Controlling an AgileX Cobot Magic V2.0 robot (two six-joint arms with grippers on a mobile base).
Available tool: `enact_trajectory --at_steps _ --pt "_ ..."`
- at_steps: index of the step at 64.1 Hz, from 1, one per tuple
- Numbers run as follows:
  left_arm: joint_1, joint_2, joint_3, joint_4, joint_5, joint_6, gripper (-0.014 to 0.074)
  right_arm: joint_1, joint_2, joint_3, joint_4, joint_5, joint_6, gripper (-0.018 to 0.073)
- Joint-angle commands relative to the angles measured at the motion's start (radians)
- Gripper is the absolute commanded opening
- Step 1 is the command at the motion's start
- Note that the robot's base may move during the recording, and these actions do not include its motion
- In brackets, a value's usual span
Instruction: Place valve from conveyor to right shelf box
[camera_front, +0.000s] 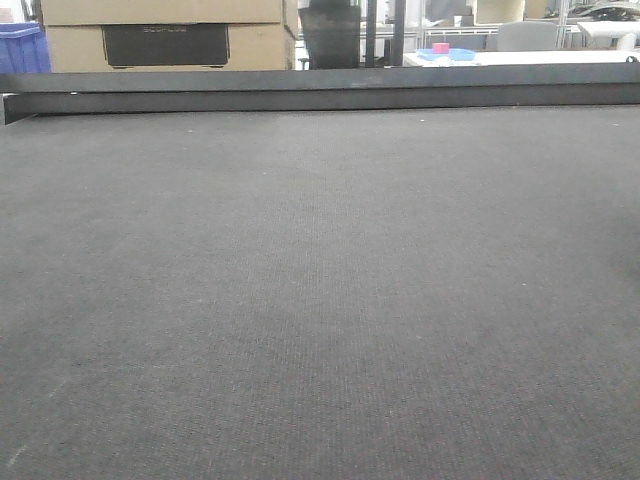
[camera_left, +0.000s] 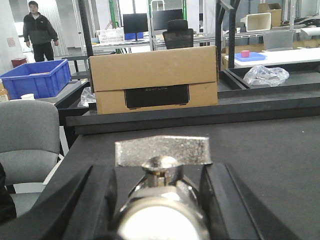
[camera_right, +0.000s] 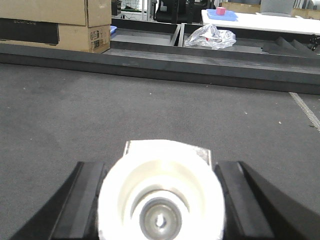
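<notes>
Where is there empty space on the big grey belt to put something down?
Nearly the whole conveyor is bare, from the near edge up to the black rail. It is crowded at the arms: the left gripper hugs a silver valve, the right gripper a white-based valve. Behind the rail a cardboard box fills the space.

left pincer (camera_left: 160, 194) | clamps valve (camera_left: 162, 167) (lever up) | over conveyor (camera_left: 270, 150)
</notes>
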Motion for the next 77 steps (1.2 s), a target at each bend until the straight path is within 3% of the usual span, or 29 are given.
enact_trajectory --at_steps 1,77 --pt "-0.008 -0.007 -0.015 -0.01 -0.062 -0.005 -0.0111 -0.001 -0.009 -0.018 0.001 -0.087 -0.002 -0.0153" --pt "-0.006 -0.007 -0.015 -0.01 -0.061 -0.005 -0.0111 -0.001 -0.009 -0.018 0.001 -0.087 -0.002 -0.0153"
